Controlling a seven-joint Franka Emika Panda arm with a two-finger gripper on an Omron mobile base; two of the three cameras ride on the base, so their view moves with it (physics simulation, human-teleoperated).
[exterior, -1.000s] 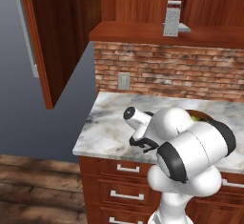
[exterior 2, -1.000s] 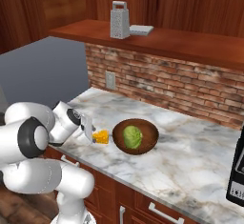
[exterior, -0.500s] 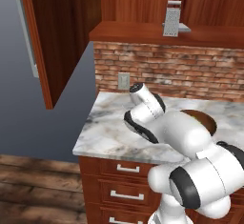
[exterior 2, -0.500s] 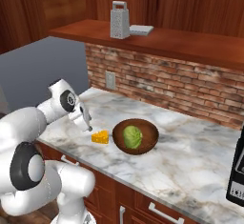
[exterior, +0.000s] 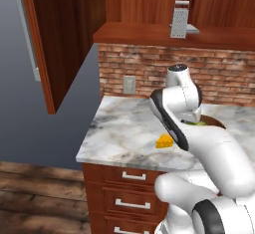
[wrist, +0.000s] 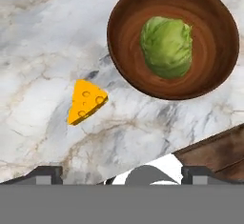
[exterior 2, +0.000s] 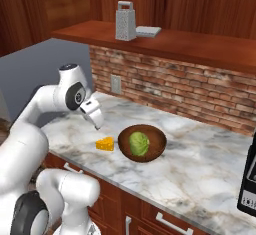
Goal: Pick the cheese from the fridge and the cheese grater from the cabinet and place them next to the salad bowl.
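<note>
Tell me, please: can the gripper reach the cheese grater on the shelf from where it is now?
Probably yes. The cheese grater stands uncovered at the cabinet shelf's front edge, nothing before it, and the gripper is open and empty above the cheese.

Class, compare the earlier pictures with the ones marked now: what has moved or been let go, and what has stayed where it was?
The end effector has lifted up and away from the cheese, open and empty; a second ago it was low at the cheese, so the wedge has been let go. The cheese stays on the counter beside the salad bowl. The cheese grater remains on the cabinet shelf.
</note>
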